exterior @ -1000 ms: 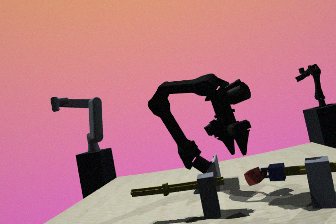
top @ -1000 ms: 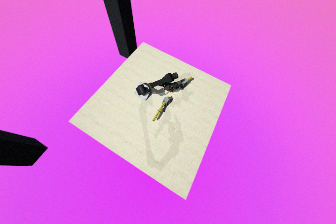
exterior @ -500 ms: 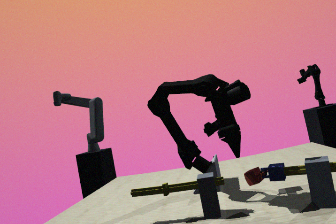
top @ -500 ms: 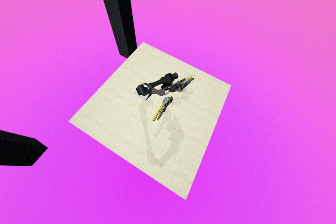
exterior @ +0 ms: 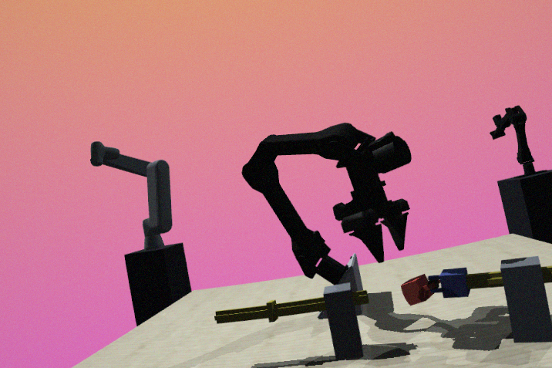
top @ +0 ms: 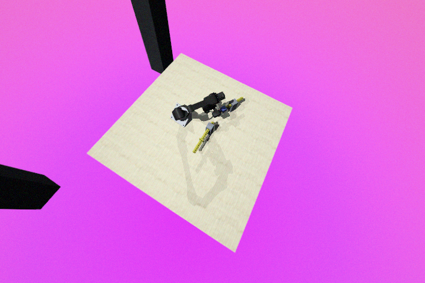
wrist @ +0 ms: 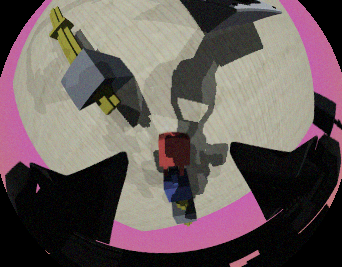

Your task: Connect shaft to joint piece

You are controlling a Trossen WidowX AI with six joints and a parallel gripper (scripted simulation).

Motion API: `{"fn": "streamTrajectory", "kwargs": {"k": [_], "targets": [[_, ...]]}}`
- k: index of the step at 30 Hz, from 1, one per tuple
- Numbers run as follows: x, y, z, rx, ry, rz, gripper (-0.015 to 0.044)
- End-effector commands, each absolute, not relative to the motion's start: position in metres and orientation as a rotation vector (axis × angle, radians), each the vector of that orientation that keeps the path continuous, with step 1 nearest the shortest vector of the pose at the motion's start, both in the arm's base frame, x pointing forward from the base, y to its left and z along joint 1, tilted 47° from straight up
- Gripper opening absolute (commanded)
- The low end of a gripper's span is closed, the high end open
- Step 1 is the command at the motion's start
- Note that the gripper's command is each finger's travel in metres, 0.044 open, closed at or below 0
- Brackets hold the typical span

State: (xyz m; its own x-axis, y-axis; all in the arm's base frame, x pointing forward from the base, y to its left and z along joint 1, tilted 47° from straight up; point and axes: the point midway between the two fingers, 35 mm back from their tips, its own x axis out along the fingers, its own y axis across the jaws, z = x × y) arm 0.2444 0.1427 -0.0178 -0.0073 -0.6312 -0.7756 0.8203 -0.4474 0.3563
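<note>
The red joint piece (exterior: 415, 290) (wrist: 166, 153) is hinged to a blue piece (exterior: 455, 282) (wrist: 176, 188) (top: 223, 108) on the end of the first yellow shaft (exterior: 484, 279), held by a grey block (exterior: 527, 305) (top: 233, 104). In the exterior view it tilts down to the left; its opening is not clear. The second yellow shaft (exterior: 297, 308) (wrist: 68, 42) (top: 200, 142) runs through the second grey block (exterior: 343, 326) (wrist: 83, 78) (top: 211, 127). Its short end stands apart from the joint piece. My gripper (exterior: 392, 254) (wrist: 181, 153) is open and empty above the joint piece, its fingers on either side in the wrist view.
The arm's base plate (wrist: 230, 11) (top: 184, 124) stands behind the blocks in the exterior view. The second shaft has a raised collar (exterior: 271, 310) on its long side. Other arms stand on dark pillars (top: 151, 25) (exterior: 159, 282) off the wooden table top (top: 149, 140).
</note>
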Motion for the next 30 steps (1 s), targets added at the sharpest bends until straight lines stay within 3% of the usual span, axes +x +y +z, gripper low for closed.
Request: {"fn": "streamTrajectory", "kwargs": {"k": [1,30], "targets": [[0.245,0.142,-0.018,1.194,0.188,-1.699,0.0440],[0.244,0.089,-0.079,1.197,0.184,-1.696,0.0440]]}}
